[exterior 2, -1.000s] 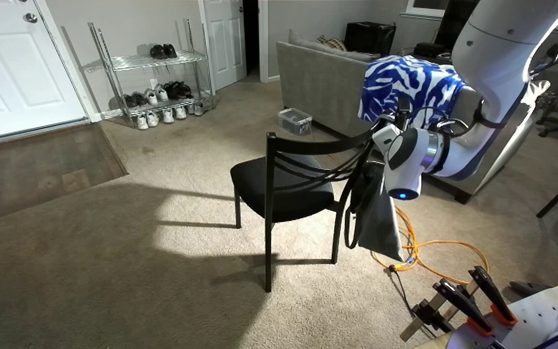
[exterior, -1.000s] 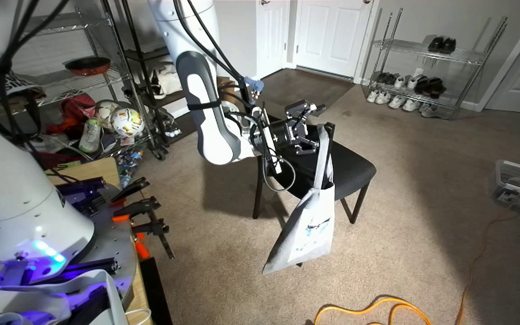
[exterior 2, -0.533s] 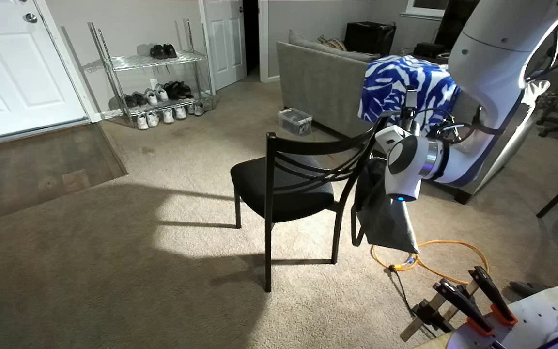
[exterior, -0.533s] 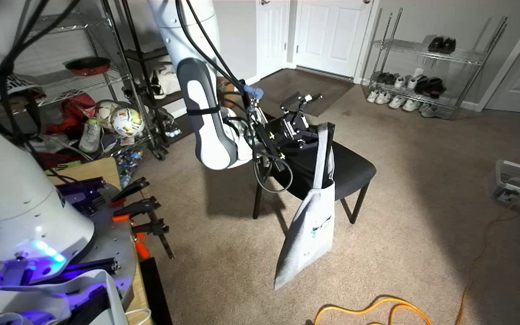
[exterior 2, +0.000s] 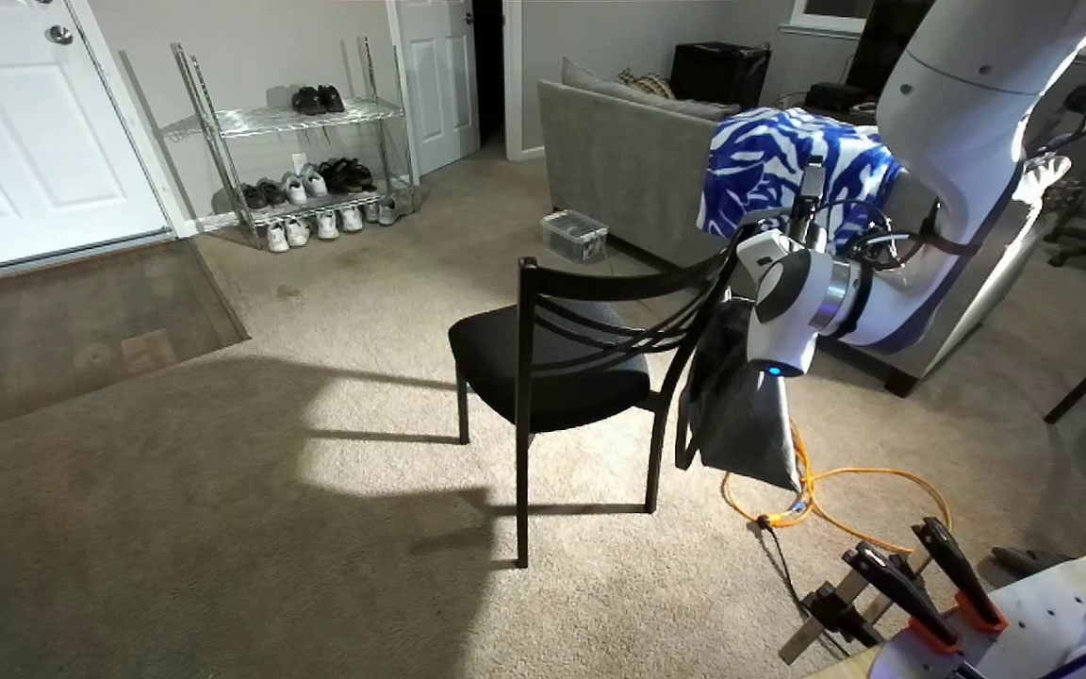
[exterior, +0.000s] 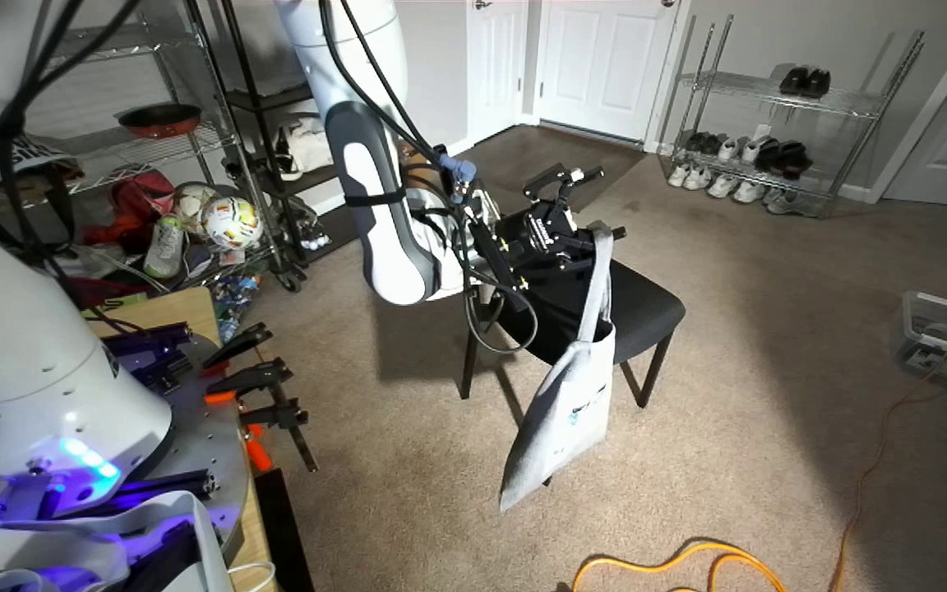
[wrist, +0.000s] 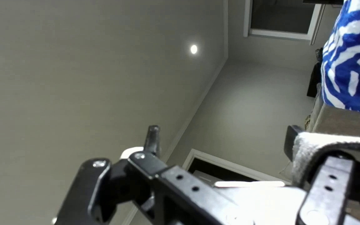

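Well, in an exterior view the hand (exterior: 608,204) hovers near the middle of the frame, beside the back of a black chair (exterior: 642,308), its fingers spread well apart. A gray tote bag (exterior: 565,411) hangs below, lower centre, its strap (exterior: 598,279) running up to the lower finger; from where I stand, I can't tell whether the chair also bears it. In the wrist view the strap shows at lower right, with a blue-and-white cloth (wrist: 355,61) at the upper right edge.
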